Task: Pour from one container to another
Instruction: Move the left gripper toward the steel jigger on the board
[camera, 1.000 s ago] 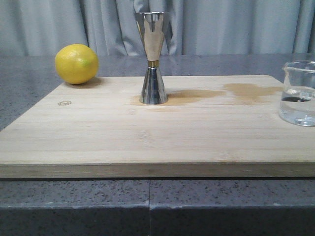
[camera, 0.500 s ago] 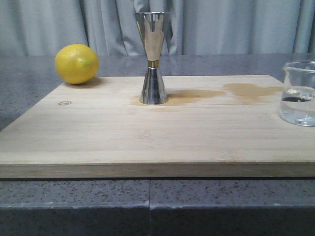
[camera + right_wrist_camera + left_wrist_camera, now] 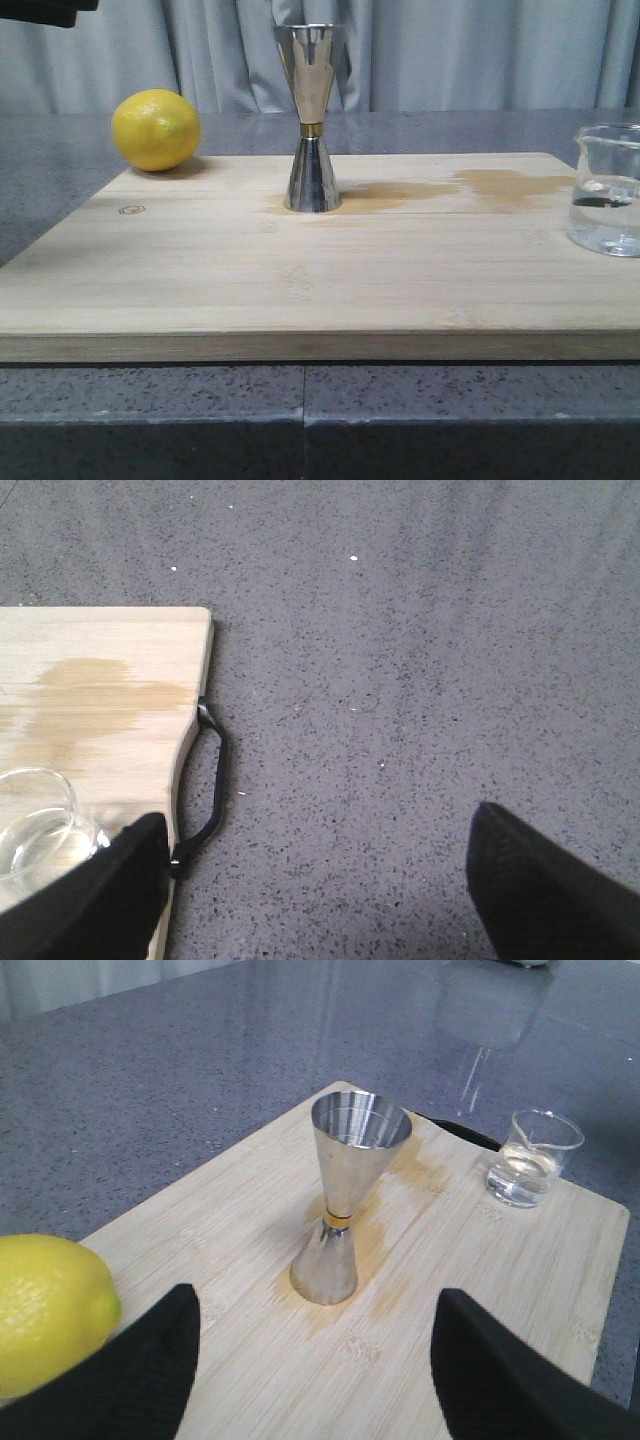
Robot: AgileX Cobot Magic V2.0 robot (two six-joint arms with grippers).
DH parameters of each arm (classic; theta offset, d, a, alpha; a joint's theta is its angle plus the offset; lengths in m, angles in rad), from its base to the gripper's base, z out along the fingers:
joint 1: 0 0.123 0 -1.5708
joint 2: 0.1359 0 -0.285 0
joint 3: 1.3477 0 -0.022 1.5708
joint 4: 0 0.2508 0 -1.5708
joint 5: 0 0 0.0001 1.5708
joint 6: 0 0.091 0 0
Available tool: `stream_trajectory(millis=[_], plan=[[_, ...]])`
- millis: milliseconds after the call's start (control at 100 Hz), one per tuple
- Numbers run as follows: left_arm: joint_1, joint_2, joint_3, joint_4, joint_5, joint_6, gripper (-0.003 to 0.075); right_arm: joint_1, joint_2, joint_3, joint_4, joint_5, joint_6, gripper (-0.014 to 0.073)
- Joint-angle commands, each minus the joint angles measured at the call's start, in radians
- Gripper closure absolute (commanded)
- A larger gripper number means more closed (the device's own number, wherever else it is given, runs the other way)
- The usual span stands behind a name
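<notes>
Glass beaker (image 3: 607,190) upright at board's (image 3: 300,290) right edge, water inside, untouched. Steel jigger (image 3: 311,120) mid-board, mouth up to receive. Left hand (image 3: 315,1360) part open and right hand (image 3: 315,880) open, both empty.

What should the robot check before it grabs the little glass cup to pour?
1. Beaker upright with liquid in it: ok.
2. Jigger upright on the board, mouth open on top: ok.
3. Right gripper open and holding nothing: ok.
4. Right gripper lined up around the beaker: not ok, it is off to one side over the countertop.
5. Left gripper part open, clear of the jigger: ok.
6. Lemon out of the pouring path: ok, it sits at the far left.
</notes>
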Motion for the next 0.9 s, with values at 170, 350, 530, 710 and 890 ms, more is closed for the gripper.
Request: stream_trajectory(millis=[170, 350, 530, 710, 890], plan=[[-0.008, 0.095, -0.034, -0.15, 0.148, 0.155, 0.027, -0.002, 0.011, -0.035, 0.0, -0.066, -0.003, 0.0041], [-0.008, 0.178, -0.034, -0.209, 0.233, 0.255, 0.027, -0.002, 0.011, -0.035, 0.0, -0.066, -0.003, 0.0041], [-0.017, 0.254, -0.034, -0.261, 0.267, 0.331, 0.027, -0.002, 0.011, -0.035, 0.0, -0.066, -0.003, 0.0041], [-0.073, 0.31, -0.034, -0.328, 0.267, 0.413, 0.027, -0.002, 0.011, -0.035, 0.0, -0.066, -0.003, 0.0041], [-0.125, 0.359, -0.037, -0.409, 0.265, 0.488, 0.027, -0.002, 0.011, -0.035, 0.0, -0.066, -0.003, 0.0041]])
